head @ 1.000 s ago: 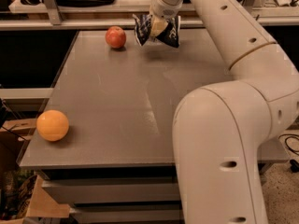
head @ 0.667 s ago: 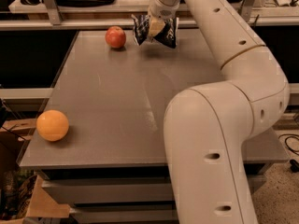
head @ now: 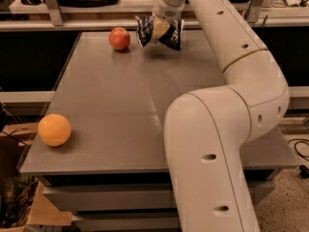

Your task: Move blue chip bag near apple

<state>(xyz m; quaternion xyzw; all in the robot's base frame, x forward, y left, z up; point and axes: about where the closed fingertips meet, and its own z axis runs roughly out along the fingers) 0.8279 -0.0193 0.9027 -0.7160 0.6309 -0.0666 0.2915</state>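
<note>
The red apple (head: 119,37) sits on the grey table (head: 111,105) near its far edge. My gripper (head: 160,29) is just right of the apple and is starting to open around the dark blue chip bag (head: 170,34), which is still between its fingers slightly above the tabletop, with a small gap between bag and apple. The white arm reaches over the table from the right front and hides much of the right side.
An orange fruit (head: 54,129) sits near the table's front left edge. A shelf rail (head: 72,25) with a post runs behind the table. Cardboard (head: 43,211) and clutter lie on the floor at the lower left.
The gripper with the chip bag has shifted a little left toward the apple, and the arm's elbow has swung further left. The apple and orange fruit have not moved.
</note>
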